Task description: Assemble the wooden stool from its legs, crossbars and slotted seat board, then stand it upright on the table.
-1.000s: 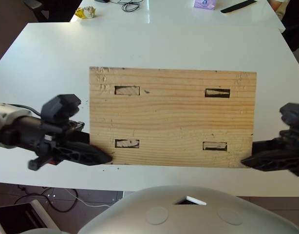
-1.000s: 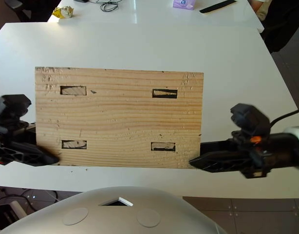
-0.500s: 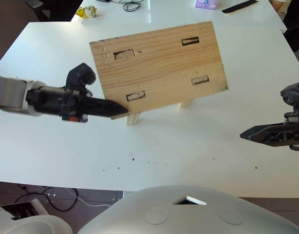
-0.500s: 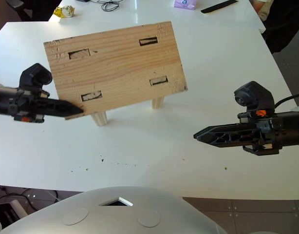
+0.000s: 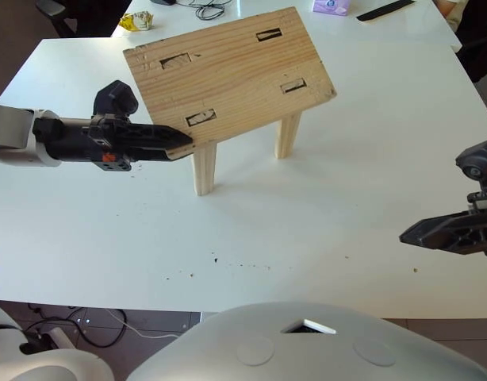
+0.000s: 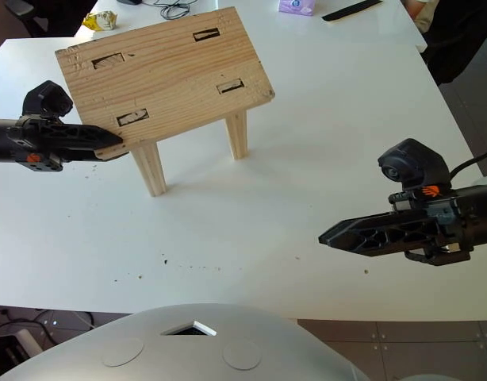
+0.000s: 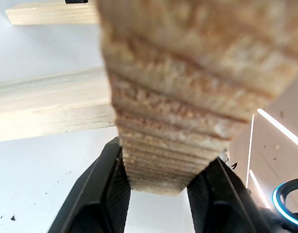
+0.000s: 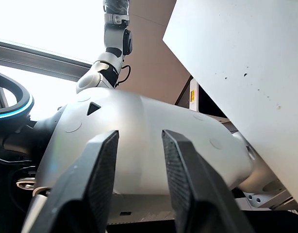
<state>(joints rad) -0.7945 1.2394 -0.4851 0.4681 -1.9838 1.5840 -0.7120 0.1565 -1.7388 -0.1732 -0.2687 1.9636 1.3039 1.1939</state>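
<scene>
One edge of the tilted wooden stool (image 5: 228, 71), upper middle of the frame on the white worktop (image 5: 323, 222), sits clamped in the left pincer (image 5: 182, 144); stiff, probably weighty, best gripped at opposite seat edges.

Place: office or lab room, not a home.
Worktop (image 5: 323, 230): plain white, large; a second white table butts against it at 12 o'clock.
Desk clutter: loose cables (image 5: 216, 8) at 12, crumpled yellow wrapper (image 5: 138, 20) at 11, purple pack (image 5: 332, 6) at 1.
Floor: grey tiles (image 6: 465, 95) at 3; cable run (image 5: 101, 321) underneath at 7.
</scene>
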